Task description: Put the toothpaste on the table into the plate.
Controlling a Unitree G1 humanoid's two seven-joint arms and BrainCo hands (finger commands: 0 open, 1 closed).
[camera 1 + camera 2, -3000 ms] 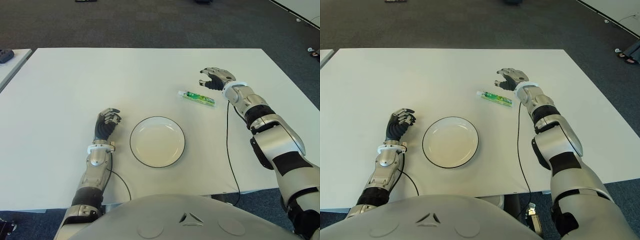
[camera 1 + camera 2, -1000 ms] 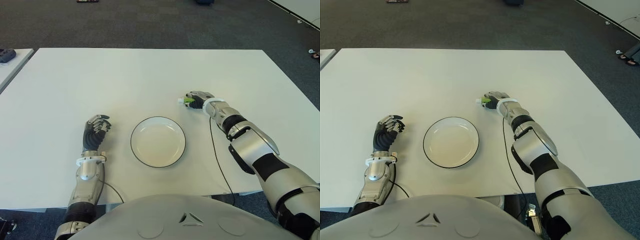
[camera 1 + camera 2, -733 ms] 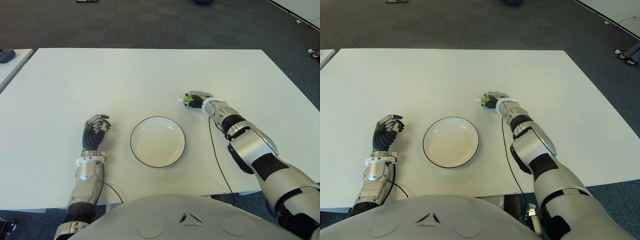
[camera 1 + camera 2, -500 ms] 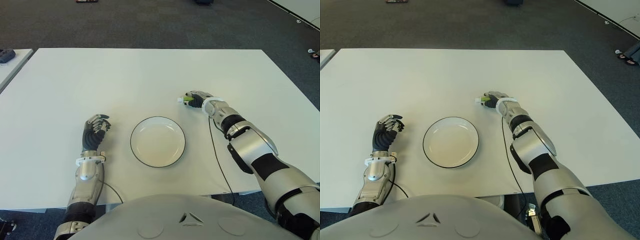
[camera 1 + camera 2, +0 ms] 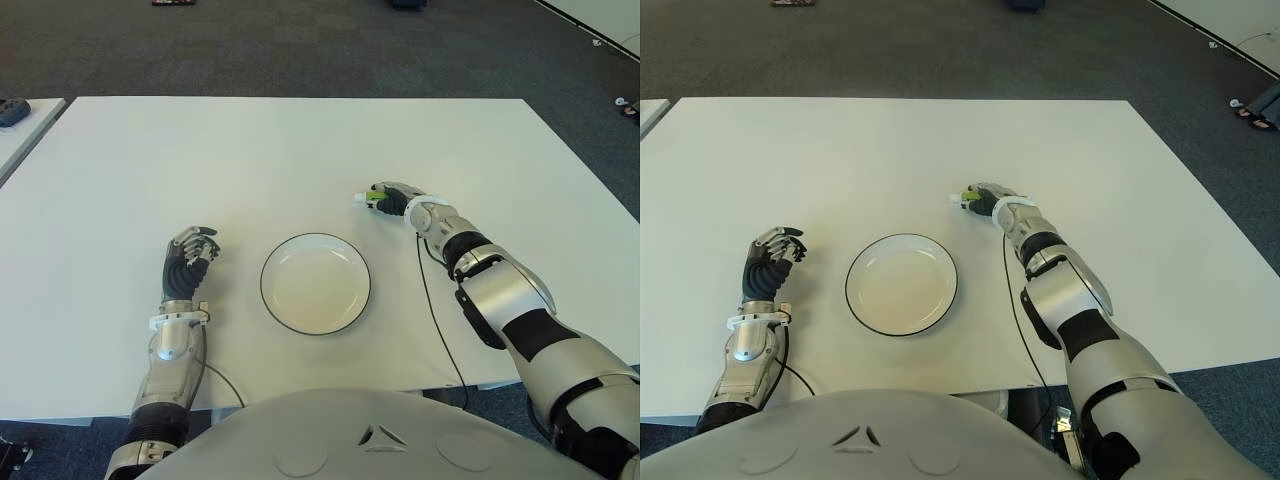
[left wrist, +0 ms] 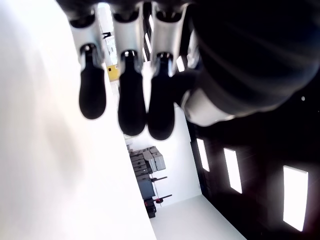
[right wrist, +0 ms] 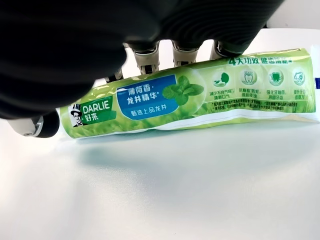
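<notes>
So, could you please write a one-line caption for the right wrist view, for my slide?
Right robot hand holds its open fingers over a green toothpaste tube lying on the white table.

- The table [image 5: 250,160] has a smooth, matt white top.
- The plate [image 5: 315,283], at the table's 6 o'clock side, looks like glossy white ceramic with a thin dark rim.
- The toothpaste [image 7: 200,97] is a shiny green plastic tube with printed labelling and a white cap end.
- The right hand [image 5: 392,198], at 2 o'clock from the plate, has matt black finger pads over silvery metal-look joints.
- The left hand [image 5: 188,255], at 9 o'clock from the plate, shows the same black pads and glossy grey casing.
- The floor [image 5: 300,40] is dark, rough carpet.
</notes>
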